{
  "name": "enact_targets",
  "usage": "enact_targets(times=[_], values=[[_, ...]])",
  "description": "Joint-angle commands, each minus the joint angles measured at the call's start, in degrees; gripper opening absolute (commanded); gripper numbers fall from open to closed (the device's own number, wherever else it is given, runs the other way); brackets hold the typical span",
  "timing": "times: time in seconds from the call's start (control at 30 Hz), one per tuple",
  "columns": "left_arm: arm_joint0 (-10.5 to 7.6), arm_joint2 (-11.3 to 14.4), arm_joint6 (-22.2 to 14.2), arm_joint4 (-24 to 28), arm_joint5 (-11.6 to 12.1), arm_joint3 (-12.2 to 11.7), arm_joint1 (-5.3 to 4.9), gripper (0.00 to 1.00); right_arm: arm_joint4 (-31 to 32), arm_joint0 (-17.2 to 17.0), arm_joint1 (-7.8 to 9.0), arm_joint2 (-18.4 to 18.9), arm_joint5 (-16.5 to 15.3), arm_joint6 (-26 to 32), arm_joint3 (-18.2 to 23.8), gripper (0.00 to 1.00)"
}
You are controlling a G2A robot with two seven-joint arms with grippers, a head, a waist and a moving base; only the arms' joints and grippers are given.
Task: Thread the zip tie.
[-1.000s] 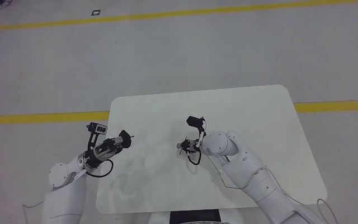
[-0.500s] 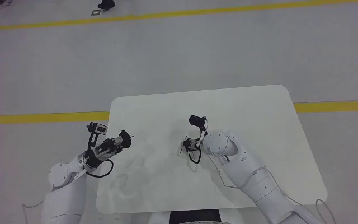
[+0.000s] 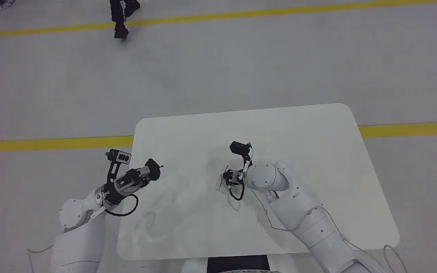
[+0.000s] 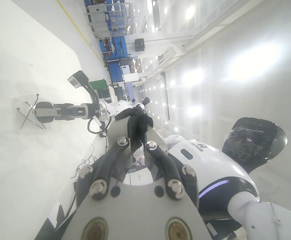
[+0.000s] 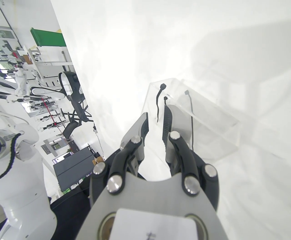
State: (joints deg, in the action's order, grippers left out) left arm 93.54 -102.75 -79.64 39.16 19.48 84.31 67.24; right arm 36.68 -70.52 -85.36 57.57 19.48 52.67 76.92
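Your white table (image 3: 307, 136) stands on a grey floor (image 3: 205, 68) crossed by yellow lines (image 3: 225, 15). Near its middle, a clear box (image 5: 218, 127) holds black zip ties (image 5: 157, 102). The right gripper (image 5: 156, 113) is partly open around one. The left gripper (image 4: 138, 118), pinched closed, hangs near the table's left edge.

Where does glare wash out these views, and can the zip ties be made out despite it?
Left wrist view: the ceiling lights bloom and the table is bleached, but the zip ties in the clear box show dark. Right wrist view: the table beyond the clear box burns white, and the zip ties stand out black. Top view: even light, soft shadows on the table.
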Motion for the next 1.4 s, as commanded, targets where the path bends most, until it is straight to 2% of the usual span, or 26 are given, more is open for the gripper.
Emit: enact_targets(times=[0.0,0.53,0.67,0.73,0.83,1.1,1.27,1.37], values=[[0.0,0.0,0.0,0.0,0.0,0.0,0.0,0.0,0.1,0.2,-0.2,-0.1,0.0,-0.1,-0.4,0.15],[0.0,0.0,0.0,0.0,0.0,0.0,0.0,0.0,0.1,1.6,-1.69,-1.0,0.0,-1.0,-4.0,0.15],[0.0,0.0,0.0,0.0,0.0,0.0,0.0,0.0,-0.2,1.9,-1.97,-1.1,0.0,-1.2,-4.7,0.09],[0.0,0.0,0.0,0.0,0.0,0.0,0.0,0.0,-0.4,2.0,-2.05,-1.0,0.0,-1.4,-4.9,0.0],[0.0,0.0,0.0,0.0,0.0,0.0,0.0,0.0,-0.7,2.1,-2.08,-0.7,0.0,-1.3,-5.0,0.0],[0.0,0.0,0.0,0.0,0.0,0.0,0.0,0.0,0.1,-0.3,-0.94,2.6,0.0,0.3,-1.0,0.0],[0.0,0.0,0.0,0.0,0.0,0.0,0.0,0.0,-0.3,-2.9,0.06,5.4,0.0,1.9,3.3,0.0],[0.0,0.0,0.0,0.0,0.0,0.0,0.0,0.0,-3.1,-4.7,0.71,8.0,-1.8,2.5,6.5,0.0]])
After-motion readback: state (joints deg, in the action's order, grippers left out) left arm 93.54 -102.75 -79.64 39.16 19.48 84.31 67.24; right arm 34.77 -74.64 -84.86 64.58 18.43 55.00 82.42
